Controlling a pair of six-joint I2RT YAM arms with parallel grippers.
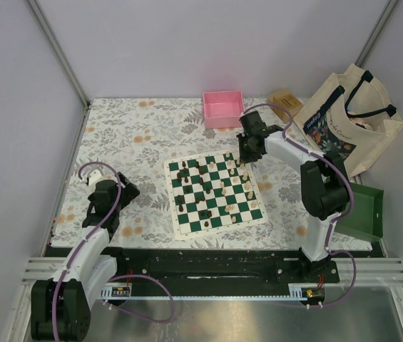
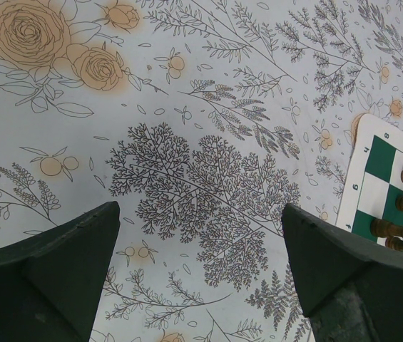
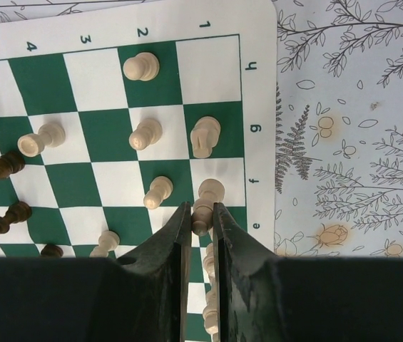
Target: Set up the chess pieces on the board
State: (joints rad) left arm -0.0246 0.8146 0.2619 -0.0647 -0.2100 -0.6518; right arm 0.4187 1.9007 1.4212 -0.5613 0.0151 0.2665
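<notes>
Near the middle of the floral tabletop [image 1: 137, 135]: the board [image 1: 215, 194], flat, turned a little askew. Scattered over it: chess pieces [image 3: 146, 133], dark on the left half, cream on the right.

Above the board's far right corner: right fingers [image 3: 176, 249], pointed down, almost together and clamped on a cream piece [image 3: 210, 191]. Held in the edge file marked 1, about the line between rows f and e, head showing past the fingertips. More cream visible through the narrow slit farther back under the wrist. Around it in the right wrist view: other cream pieces on green and white squares of files 1 and 2, one more in file 4, dark pieces [image 3: 1, 167] at the left edge.

Left of the board, near it but not touching, low over bare tabletop: left fingers [image 2: 58, 271], spread wide, only printed branches between them. At the right edge of the left wrist view: a corner of the board with a few dark pieces on it.

Beyond the board, at the far side: pink tray [image 1: 222, 109]. To the right: printed tote bag [image 1: 347, 121] by the wall, and green tray [image 1: 364, 210] at the tabletop's right edge.
</notes>
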